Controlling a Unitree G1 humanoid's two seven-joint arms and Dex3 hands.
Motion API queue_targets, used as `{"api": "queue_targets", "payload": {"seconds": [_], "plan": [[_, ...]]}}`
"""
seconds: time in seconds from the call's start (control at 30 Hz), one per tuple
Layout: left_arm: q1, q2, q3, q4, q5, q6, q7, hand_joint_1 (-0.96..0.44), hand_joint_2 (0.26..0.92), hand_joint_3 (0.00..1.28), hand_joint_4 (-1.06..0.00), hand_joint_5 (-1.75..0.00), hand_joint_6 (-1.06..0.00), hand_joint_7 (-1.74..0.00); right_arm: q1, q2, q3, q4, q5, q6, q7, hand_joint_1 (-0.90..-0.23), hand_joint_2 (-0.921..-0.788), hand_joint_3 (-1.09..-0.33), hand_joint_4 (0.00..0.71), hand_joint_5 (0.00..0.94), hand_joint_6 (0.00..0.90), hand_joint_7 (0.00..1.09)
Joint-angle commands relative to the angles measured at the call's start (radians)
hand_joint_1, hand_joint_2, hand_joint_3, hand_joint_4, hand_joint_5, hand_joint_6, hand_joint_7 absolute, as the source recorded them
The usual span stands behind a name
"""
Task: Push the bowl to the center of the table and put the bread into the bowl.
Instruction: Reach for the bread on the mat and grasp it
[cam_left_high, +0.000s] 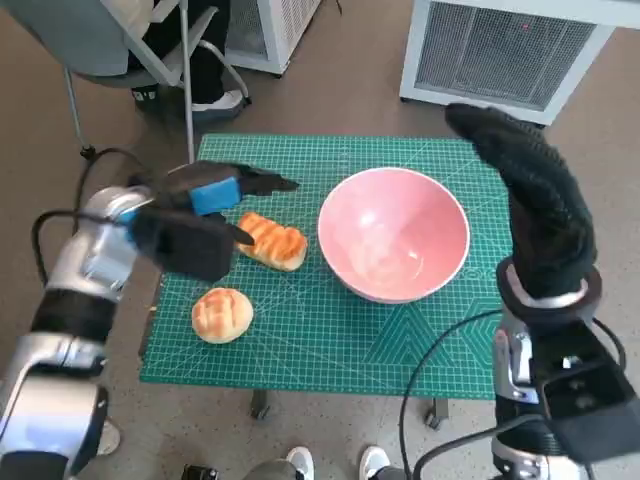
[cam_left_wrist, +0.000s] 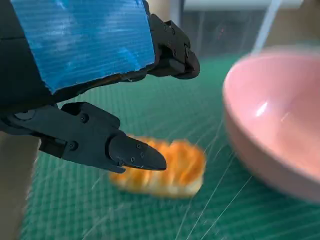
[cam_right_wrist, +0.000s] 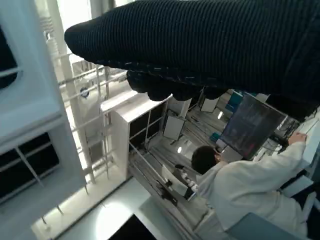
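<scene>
A pink bowl (cam_left_high: 394, 246) (cam_left_wrist: 280, 125) stands near the middle of the green mat (cam_left_high: 340, 340), slightly right. A long orange-striped bread (cam_left_high: 272, 241) (cam_left_wrist: 167, 168) lies just left of the bowl. My left hand (cam_left_high: 205, 215) (cam_left_wrist: 95, 95) hovers over that bread with its fingers spread apart and holds nothing. A round bread roll (cam_left_high: 222, 314) lies near the mat's front left. My right hand (cam_left_high: 535, 195) (cam_right_wrist: 200, 45), in the black glove, is raised at the bowl's right side, fingers stretched out flat and empty.
A white vented unit (cam_left_high: 510, 45) stands on the floor behind the table. A chair and a person's legs (cam_left_high: 180, 50) are at the back left. In the right wrist view a person in white (cam_right_wrist: 245, 185) sits at a desk.
</scene>
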Motion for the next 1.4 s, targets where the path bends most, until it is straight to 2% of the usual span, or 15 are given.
{"api": "queue_targets", "payload": {"seconds": [0.03,0.3,0.53,0.73,0.83,0.87,0.9,0.93,0.97,1.0,1.03,1.07,1.1,1.2,1.4], "plan": [[-0.063,-0.045,-0.053,0.086,0.045,0.067,-0.035,-0.30,0.807,0.00,-0.26,0.00,-0.42,-0.03,0.030,-0.007,0.008,-0.017,-0.018,0.019,-0.008,-0.430,-0.921,-0.522,0.442,0.012,0.101,0.74],[-0.112,-0.111,-0.114,0.176,0.096,0.162,-0.054,-0.19,0.787,0.00,-0.21,0.00,-0.40,-0.01,0.039,-0.006,0.009,-0.018,-0.029,0.032,-0.021,-0.432,-0.921,-0.524,0.441,0.011,0.093,0.75],[-0.103,-0.144,-0.147,0.230,0.127,0.140,0.025,-0.15,0.779,0.00,-0.20,0.00,-0.43,-0.01,0.046,-0.003,0.013,-0.025,-0.034,0.039,-0.030,-0.424,-0.921,-0.525,0.441,0.010,0.087,0.76],[-0.086,-0.171,-0.175,0.277,0.152,0.128,0.083,-0.12,0.783,0.00,-0.24,-0.02,-0.47,-0.03,0.049,0.000,0.018,-0.036,-0.027,0.048,-0.032,-0.419,-0.921,-0.526,0.441,0.010,0.085,0.77],[-0.077,-0.178,-0.187,0.296,0.158,0.115,0.107,-0.10,0.804,0.01,-0.34,-0.03,-0.52,-0.04,0.052,0.002,0.019,-0.040,-0.027,0.050,-0.034,-0.419,-0.921,-0.526,0.441,0.009,0.085,0.77],[-0.074,-0.180,-0.193,0.303,0.163,0.108,0.121,-0.09,0.816,0.01,-0.40,-0.04,-0.54,-0.04,0.052,0.002,0.018,-0.039,-0.026,0.051,-0.034,-0.418,-0.921,-0.526,0.441,0.009,0.085,0.77],[-0.071,-0.181,-0.197,0.308,0.166,0.102,0.131,-0.08,0.835,0.02,-0.49,-0.07,-0.59,-0.06,0.053,0.002,0.019,-0.039,-0.025,0.052,-0.034,-0.418,-0.921,-0.526,0.442,0.009,0.084,0.77],[-0.069,-0.180,-0.200,0.313,0.169,0.094,0.142,-0.07,0.842,0.02,-0.53,-0.08,-0.61,-0.06,0.054,0.003,0.019,-0.041,-0.023,0.054,-0.034,-0.418,-0.921,-0.526,0.442,0.009,0.084,0.77],[-0.068,-0.180,-0.201,0.317,0.170,0.088,0.150,-0.06,0.859,0.03,-0.62,-0.12,-0.68,-0.10,0.055,0.003,0.019,-0.042,-0.022,0.055,-0.034,-0.418,-0.921,-0.526,0.442,0.009,0.084,0.78],[-0.069,-0.176,-0.203,0.318,0.172,0.080,0.155,-0.05,0.868,0.02,-0.65,-0.15,-0.70,-0.12,0.056,0.003,0.019,-0.043,-0.020,0.056,-0.034,-0.418,-0.921,-0.526,0.442,0.009,0.084,0.78],[-0.070,-0.173,-0.204,0.319,0.173,0.073,0.159,-0.04,0.885,0.04,-0.66,-0.39,-0.68,-0.36,0.057,0.003,0.019,-0.045,-0.020,0.058,-0.034,-0.418,-0.921,-0.526,0.442,0.009,0.084,0.78],[-0.075,-0.166,-0.203,0.317,0.171,0.064,0.161,-0.02,0.898,0.09,-0.62,-0.72,-0.63,-0.69,0.058,0.003,0.019,-0.045,-0.017,0.058,-0.033,-0.418,-0.921,-0.526,0.442,0.009,0.083,0.78],[-0.078,-0.161,-0.201,0.316,0.169,0.056,0.162,-0.02,0.906,0.10,-0.61,-0.93,-0.61,-0.86,0.059,0.004,0.020,-0.045,-0.015,0.059,-0.033,-0.417,-0.921,-0.526,0.442,0.009,0.083,0.78],[-0.093,-0.140,-0.185,0.300,0.153,0.033,0.153,0.00,0.916,0.10,-0.61,-1.19,-0.63,-1.01,0.062,0.005,0.020,-0.047,-0.009,0.063,-0.032,-0.413,-0.921,-0.526,0.441,0.009,0.082,0.78],[-0.136,-0.086,-0.118,0.232,0.091,-0.005,0.106,0.00,0.920,0.09,-0.61,-1.36,-0.68,-0.98,0.068,0.007,0.022,-0.059,0.002,0.077,-0.032,-0.410,-0.921,-0.524,0.442,0.009,0.082,0.78]]}}
